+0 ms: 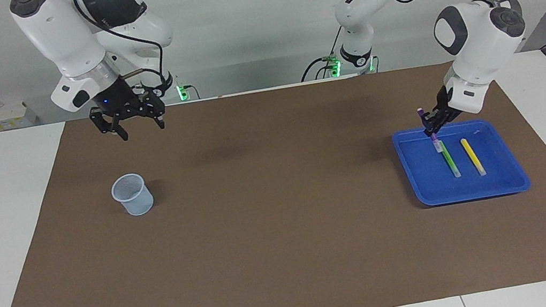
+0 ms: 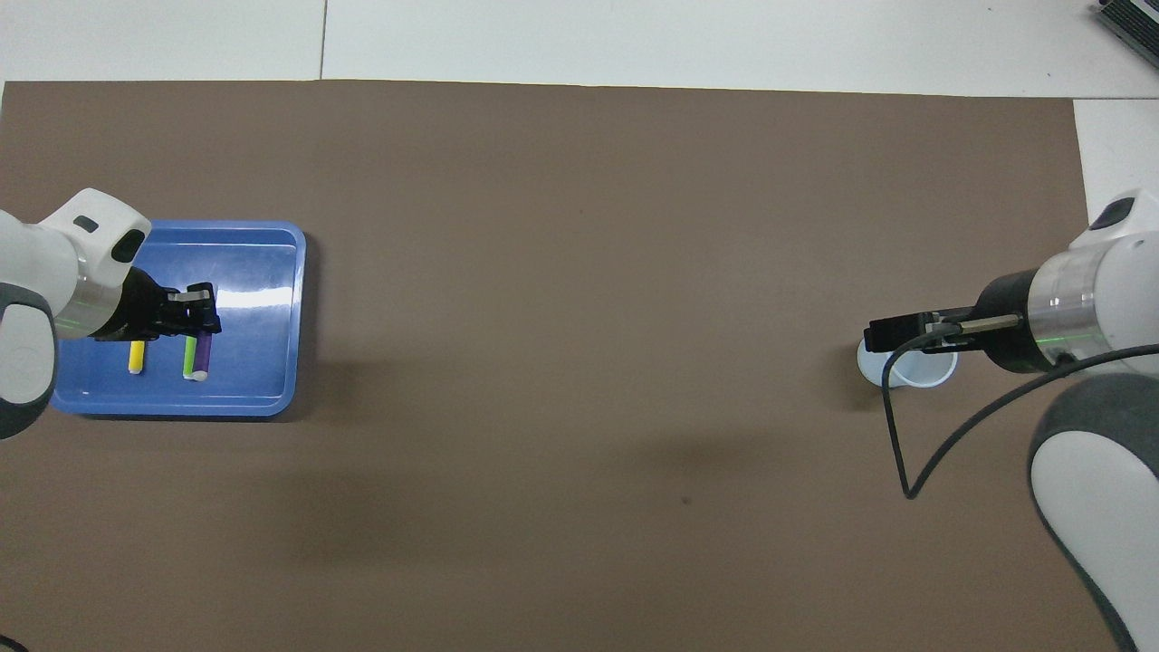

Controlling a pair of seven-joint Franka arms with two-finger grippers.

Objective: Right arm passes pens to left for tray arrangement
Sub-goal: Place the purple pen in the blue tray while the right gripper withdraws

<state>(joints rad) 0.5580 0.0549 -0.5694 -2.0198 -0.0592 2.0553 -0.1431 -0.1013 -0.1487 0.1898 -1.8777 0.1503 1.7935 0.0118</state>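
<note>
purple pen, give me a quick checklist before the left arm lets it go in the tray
1. Left claw shut on the purple pen: ok.
2. Pen over the blue tray, inside its rim: ok.
3. Pen lying flat on the tray floor: not ok, it is held about level, above the tray floor.
4. Clear of the green pen: cannot tell; its pale end sits right at the green pen's end nearer the robots.
5. Yellow pen out of the way: ok, it lies apart, beside the green one.
6. Right claw out of the way: ok, open, waiting above the mat near the pale cup.
</note>
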